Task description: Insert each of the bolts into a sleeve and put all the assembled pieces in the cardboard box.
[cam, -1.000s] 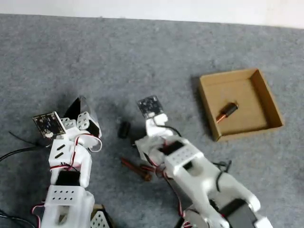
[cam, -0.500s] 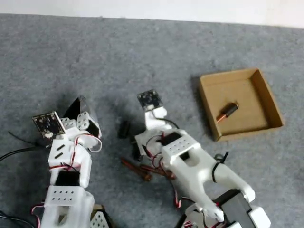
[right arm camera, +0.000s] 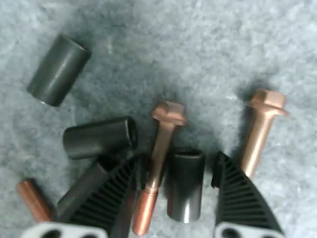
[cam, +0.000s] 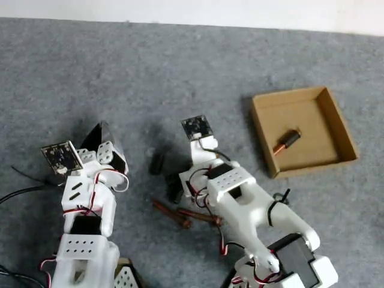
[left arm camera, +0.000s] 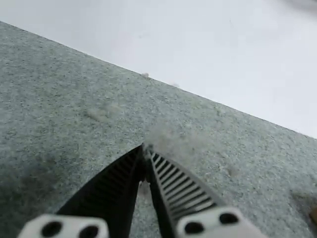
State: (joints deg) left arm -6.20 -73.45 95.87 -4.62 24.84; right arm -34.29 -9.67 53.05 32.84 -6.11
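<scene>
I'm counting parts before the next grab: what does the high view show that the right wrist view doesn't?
High view: the open brown cardboard box, holding one copper bolt in a black sleeve, and the left gripper. Right wrist view: a black cylindrical sleeve inside the open right gripper. Both: loose copper hex-head bolts and a loose black sleeve on the grey carpet.

Copper-orange on the bolts (right arm camera: 159, 148), dark grey to black on the sleeves (right arm camera: 185, 186), plain tan on the cardboard box (cam: 300, 114), mottled grey on the surface (cam: 180, 72), ribbed black on the left gripper (left arm camera: 147, 151) and right gripper (right arm camera: 177, 163), white on the arms (cam: 252, 207).
</scene>
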